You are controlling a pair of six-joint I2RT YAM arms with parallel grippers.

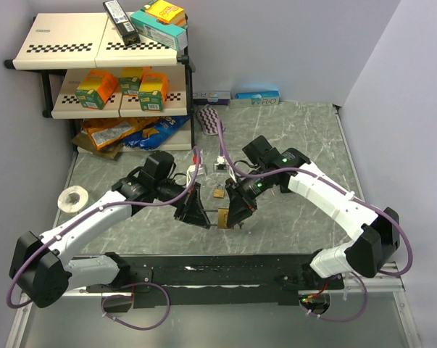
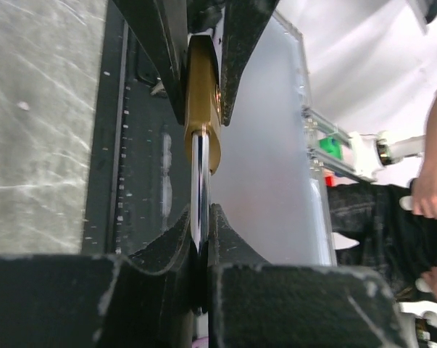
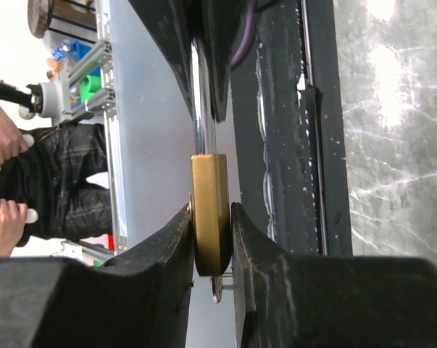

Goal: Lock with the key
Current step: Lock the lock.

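The left gripper (image 2: 201,221) is clenched on the steel shackle (image 2: 199,174) of a padlock (image 3: 209,188), and the right gripper (image 3: 211,221) is clamped across its brass body (image 2: 202,87). The padlock is thus stretched between both claws near the front edge of the marbled table (image 1: 290,130), probably so each half is steadied for locking. The body is seen as flat, smooth and golden; the shackle is bright chrome. A small silvery piece (image 3: 217,290) is glimpsed at the body's end, perhaps the key.
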